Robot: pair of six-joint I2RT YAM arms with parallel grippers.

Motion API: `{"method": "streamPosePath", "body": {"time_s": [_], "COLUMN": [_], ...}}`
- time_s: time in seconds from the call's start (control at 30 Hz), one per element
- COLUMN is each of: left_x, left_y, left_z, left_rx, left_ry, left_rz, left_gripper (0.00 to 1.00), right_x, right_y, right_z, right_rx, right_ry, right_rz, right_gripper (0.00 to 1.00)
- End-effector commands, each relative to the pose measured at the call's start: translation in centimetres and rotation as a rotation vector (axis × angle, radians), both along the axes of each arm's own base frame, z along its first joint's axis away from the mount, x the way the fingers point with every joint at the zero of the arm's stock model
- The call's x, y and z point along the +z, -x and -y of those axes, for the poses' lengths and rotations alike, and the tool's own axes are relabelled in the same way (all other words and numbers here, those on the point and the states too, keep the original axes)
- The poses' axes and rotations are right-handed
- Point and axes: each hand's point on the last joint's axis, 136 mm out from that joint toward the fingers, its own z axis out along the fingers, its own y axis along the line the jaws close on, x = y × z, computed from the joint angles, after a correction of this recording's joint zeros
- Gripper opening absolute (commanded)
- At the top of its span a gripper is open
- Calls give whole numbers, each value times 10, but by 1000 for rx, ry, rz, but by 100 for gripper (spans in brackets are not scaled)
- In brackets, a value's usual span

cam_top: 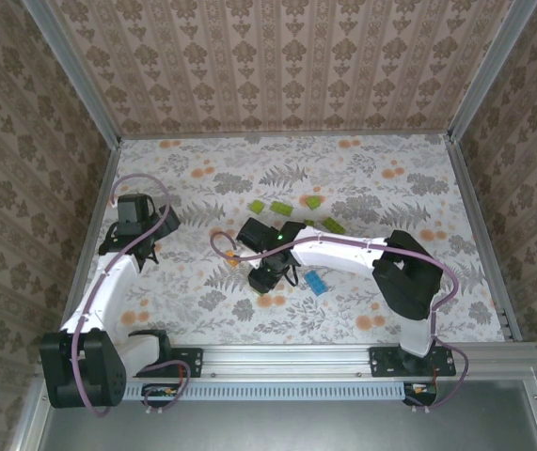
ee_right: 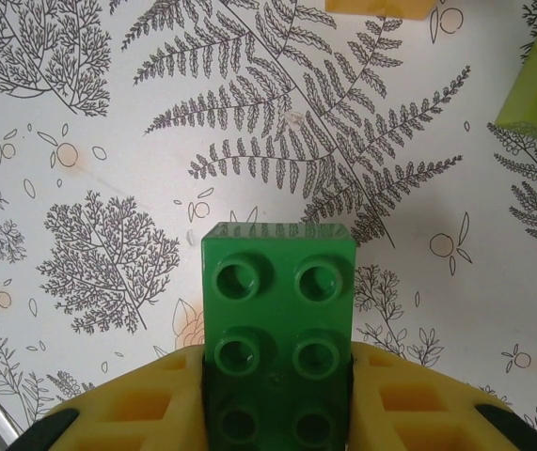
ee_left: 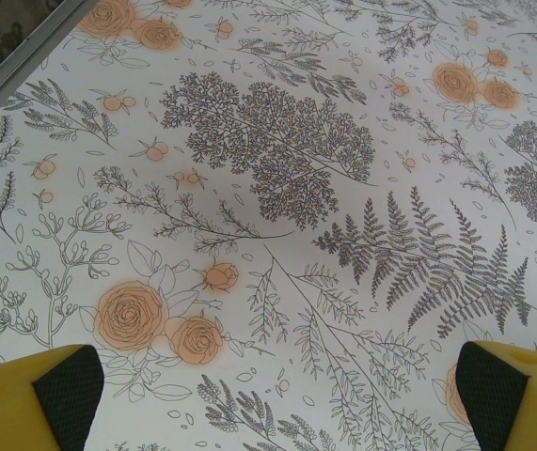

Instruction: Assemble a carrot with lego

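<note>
Frankly, right pincer (ee_right: 277, 413) clamps one end of my dark green brick (ee_right: 277, 291), left pincer (ee_left: 282, 399) apart; pressing down may twist it loose.

Counts, top view. Arms: two, the left arm (cam_top: 108, 287) and the right arm (cam_top: 343, 252). Lime bricks (cam_top: 280, 209): four in plain sight. A possible fifth at the right arm's edge cannot be confirmed. Blue brick (cam_top: 317, 282): one. Orange brick (cam_top: 233, 262): one, hard to tell from the printed flowers. Right wrist view: one dark green brick (ee_right: 277, 319), with one lime and one orange brick cut off by the frame's edges.
</note>
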Motion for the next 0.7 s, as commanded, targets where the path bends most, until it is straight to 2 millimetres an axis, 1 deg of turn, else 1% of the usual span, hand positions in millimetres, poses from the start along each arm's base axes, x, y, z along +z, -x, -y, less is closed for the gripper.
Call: {"method": "streamPosePath", "body": {"time_s": [0.0, 0.4, 0.57, 0.67], "left_x": [8, 8, 8, 7], "left_y": [-6, -5, -5, -4], "left_z": [3, 4, 5, 4], "left_rx": [-18, -23, -26, -25], "left_ry": [-5, 0, 1, 0], "left_rz": [10, 8, 9, 8], "left_gripper": [99, 99, 99, 99], "right_x": [-21, -20, -19, -22], "right_y": [9, 13, 15, 16], "right_z": [14, 28, 29, 30], "right_rx": [8, -3, -7, -12], "right_ry": [59, 92, 91, 94], "right_rz": [-47, -46, -50, -59], "right_gripper": [28, 28, 28, 28]}}
